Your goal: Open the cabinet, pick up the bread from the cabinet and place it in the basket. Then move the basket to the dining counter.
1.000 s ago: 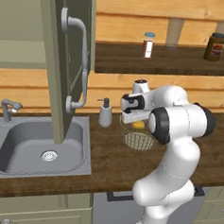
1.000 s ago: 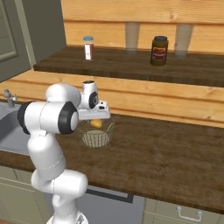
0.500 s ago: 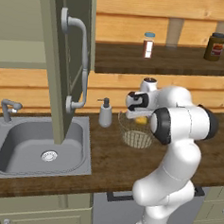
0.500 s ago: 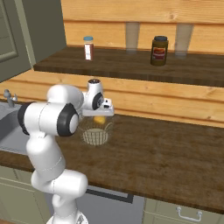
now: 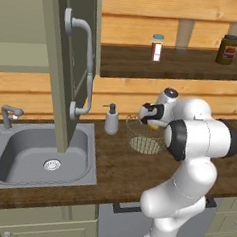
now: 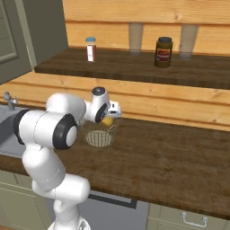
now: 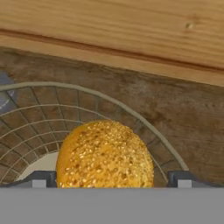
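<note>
Jaws spread wide, released, flanking the seeded yellow-orange bread roll (image 7: pixel 105 154) directly above the pale round wire-mesh basket (image 5: pixel 145 137) on the dark wood worktop (image 6: pixel 170 157); bread apparently dropping in. Sage-green cabinet door (image 5: pixel 69 62) stands open.

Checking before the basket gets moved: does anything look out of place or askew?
Nothing spilled or tipped. The bread sits between the open gripper tips above the upright basket; the cabinet door hangs open over the sink.

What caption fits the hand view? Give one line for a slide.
Open gripper with the seeded bread between its fingertips, above the wire basket on the dark wood counter.
</note>
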Controlling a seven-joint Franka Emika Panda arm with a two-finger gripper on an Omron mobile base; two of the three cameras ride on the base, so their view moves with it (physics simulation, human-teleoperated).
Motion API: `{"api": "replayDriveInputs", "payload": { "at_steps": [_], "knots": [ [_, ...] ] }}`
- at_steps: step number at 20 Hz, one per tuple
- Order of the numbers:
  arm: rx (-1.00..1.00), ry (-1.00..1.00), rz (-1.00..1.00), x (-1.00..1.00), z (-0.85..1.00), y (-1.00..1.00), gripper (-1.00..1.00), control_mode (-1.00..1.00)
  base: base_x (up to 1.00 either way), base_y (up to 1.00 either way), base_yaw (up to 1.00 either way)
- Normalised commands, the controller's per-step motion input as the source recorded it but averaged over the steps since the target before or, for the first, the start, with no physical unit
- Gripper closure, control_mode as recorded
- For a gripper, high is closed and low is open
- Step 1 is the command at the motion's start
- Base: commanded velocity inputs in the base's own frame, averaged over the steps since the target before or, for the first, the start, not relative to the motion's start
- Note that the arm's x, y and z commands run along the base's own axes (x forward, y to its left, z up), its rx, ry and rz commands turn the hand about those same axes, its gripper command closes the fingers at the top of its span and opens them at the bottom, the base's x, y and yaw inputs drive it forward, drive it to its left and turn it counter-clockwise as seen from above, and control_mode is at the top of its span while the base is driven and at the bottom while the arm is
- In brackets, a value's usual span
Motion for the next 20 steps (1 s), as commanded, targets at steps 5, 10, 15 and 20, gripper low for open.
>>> {"api": "replayDriveInputs", "payload": {
  "at_steps": [5,10,15,20],
  "knots": [
    [0.0,-0.36,0.04,0.08,0.28,-0.27,-1.0,-1.0,0.0,0.0,0.0],
    [-0.05,-0.09,0.0,-0.06,0.36,-0.07,-1.0,-1.0,0.0,0.0,0.0],
    [-0.02,0.17,0.0,-0.46,0.21,0.17,-1.0,-1.0,0.0,0.0,0.0],
    [-0.06,0.23,-0.01,-0.48,0.65,0.38,-1.0,-1.0,0.0,0.0,0.0]
  ]
}}
